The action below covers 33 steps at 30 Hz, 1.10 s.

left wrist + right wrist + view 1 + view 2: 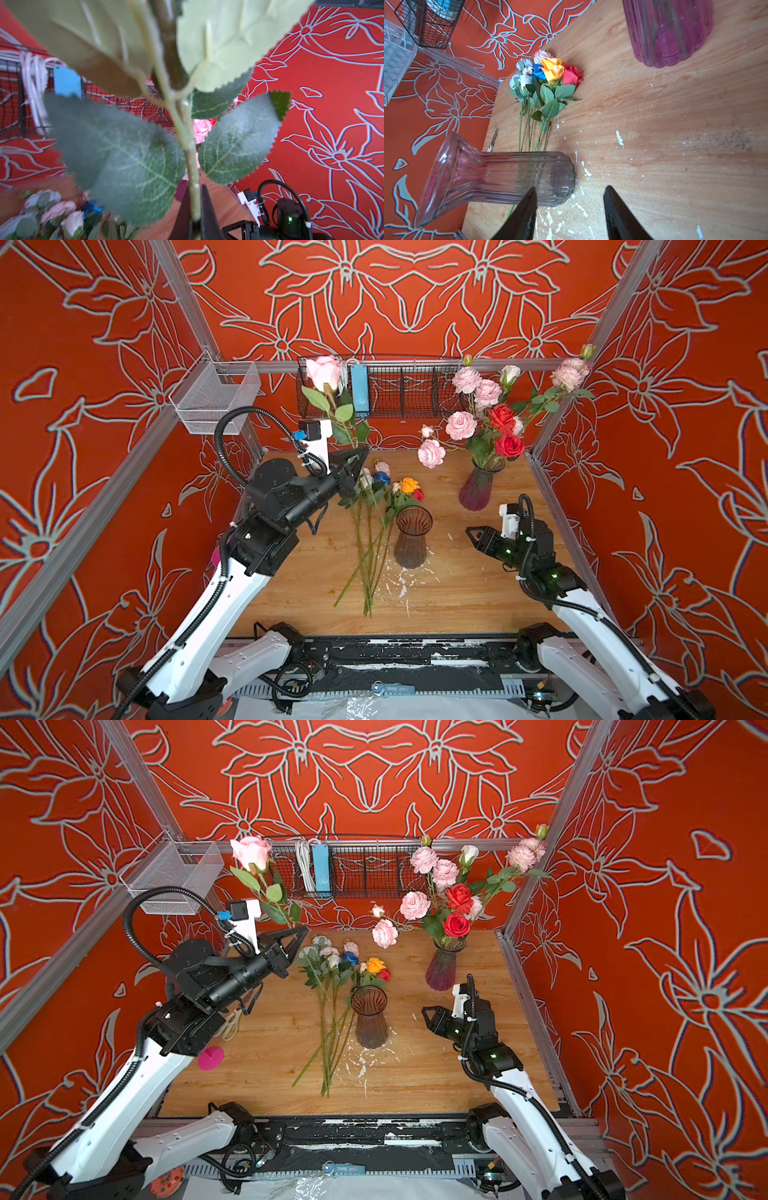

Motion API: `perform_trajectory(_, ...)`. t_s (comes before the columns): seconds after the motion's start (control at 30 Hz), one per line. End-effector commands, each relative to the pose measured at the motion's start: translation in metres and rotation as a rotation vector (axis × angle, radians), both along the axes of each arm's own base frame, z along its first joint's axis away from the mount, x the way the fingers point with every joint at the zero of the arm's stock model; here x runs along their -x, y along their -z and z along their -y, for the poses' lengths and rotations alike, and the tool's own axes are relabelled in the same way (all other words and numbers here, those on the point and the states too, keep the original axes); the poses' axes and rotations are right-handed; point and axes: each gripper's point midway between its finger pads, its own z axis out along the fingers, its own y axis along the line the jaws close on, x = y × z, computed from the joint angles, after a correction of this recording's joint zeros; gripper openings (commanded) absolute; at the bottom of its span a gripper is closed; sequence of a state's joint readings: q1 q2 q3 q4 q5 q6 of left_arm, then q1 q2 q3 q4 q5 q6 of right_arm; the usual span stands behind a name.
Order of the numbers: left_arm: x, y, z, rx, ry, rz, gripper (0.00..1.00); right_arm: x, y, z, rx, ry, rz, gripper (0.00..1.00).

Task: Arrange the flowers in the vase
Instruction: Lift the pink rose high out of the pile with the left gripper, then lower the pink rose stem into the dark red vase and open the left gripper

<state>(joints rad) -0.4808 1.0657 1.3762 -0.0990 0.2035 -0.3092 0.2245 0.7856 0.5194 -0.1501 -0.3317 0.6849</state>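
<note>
L gripper (360, 454) pinched shut on stem (192, 166) of rose (324, 371), bloom held high nr back wall. R gripper (569, 189) half-open, empty, just beside clear vase (412, 537). Rest of bunch (548, 83) lies on table (457, 593) on that vase's L-arm side. Purple vase (478, 487) at back is already full. Best move, I'd say: bring stem end over clear vase mouth, keep it near-vertical, lower before letting go; R could steady vase. L wrist view shows the pinch but no bloom; top views show bloom, pinch unclear.
</note>
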Motion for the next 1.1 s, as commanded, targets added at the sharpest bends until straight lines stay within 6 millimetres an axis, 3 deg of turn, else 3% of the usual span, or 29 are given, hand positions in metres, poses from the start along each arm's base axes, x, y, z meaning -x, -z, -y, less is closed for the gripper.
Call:
perform_trajectory(0.0, 0.0, -0.03, 0.016, 0.01, 0.034, 0.112, 0.0, -0.004, -0.019, 0.002, 0.003, 0.018, 0.049, 0.53)
perform_trajectory(0.2, -0.025, -0.053, 0.036, 0.003, 0.018, 0.151, 0.0, 0.0, -0.023, 0.005, 0.028, 0.017, 0.056, 0.53)
perform_trajectory(0.4, -0.058, -0.04, 0.055, -0.012, -0.024, 0.126, 0.0, 0.003, -0.019, 0.01, 0.05, 0.034, 0.031, 0.53)
perform_trajectory(0.6, -0.078, 0.006, 0.075, -0.071, -0.041, 0.063, 0.0, 0.009, -0.011, 0.011, 0.066, 0.027, 0.014, 0.53)
perform_trajectory(0.83, -0.066, 0.089, 0.091, -0.159, -0.035, -0.053, 0.01, 0.008, -0.001, 0.008, 0.061, 0.016, -0.006, 0.53)
perform_trajectory(1.07, -0.047, 0.125, 0.087, -0.233, -0.021, -0.128, 0.32, -0.002, -0.004, -0.001, 0.043, -0.018, -0.015, 0.53)
